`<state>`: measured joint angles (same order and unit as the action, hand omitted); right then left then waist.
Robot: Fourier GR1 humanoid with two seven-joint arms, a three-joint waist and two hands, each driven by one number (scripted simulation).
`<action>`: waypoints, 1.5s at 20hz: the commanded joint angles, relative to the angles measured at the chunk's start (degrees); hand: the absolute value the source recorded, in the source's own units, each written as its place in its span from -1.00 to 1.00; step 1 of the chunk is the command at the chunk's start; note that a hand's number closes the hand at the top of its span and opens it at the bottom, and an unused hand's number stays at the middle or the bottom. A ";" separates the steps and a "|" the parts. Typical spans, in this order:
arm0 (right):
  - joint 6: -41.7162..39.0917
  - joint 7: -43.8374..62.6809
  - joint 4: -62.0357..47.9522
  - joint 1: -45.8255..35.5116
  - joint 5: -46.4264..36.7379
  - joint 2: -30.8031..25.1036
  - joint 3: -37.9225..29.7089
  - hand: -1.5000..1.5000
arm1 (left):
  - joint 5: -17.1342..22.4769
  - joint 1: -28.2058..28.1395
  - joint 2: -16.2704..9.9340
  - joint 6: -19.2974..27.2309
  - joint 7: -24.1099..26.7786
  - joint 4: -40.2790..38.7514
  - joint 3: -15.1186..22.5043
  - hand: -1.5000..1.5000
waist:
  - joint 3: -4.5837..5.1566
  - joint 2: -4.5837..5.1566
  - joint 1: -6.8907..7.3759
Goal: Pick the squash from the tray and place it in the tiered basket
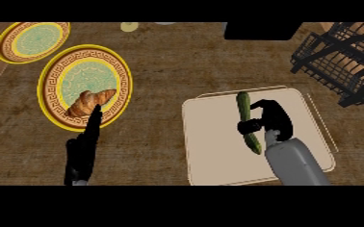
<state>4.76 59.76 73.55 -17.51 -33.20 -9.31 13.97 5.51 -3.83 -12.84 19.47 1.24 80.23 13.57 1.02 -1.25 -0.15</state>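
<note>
Right hand [274,118] comes in over the beige tray [213,149], fingers curled round the middle of the long green squash [247,121], which lies lengthwise on the tray. Left hand [84,146] rests low at the view's left, fingers straight and pointing up toward the patterned plate [60,74] that carries a croissant [90,102]. A second patterned plate [32,41] sits at upper left, and the black tiered basket [331,60] stands at upper right, apart from the tray.
</note>
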 commanded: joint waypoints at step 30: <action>-14.36 -34.94 27.58 24.42 25.22 -46.43 -54.23 1.00 | -2.04 -2.49 0.80 0.16 -4.35 3.70 -1.34 0.00 | -0.97 0.88 -1.38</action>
<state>-6.15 22.91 95.18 4.40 -10.16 -52.96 -33.31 4.75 -6.52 -13.03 18.80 -1.50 83.77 11.20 -0.03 -0.64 -2.18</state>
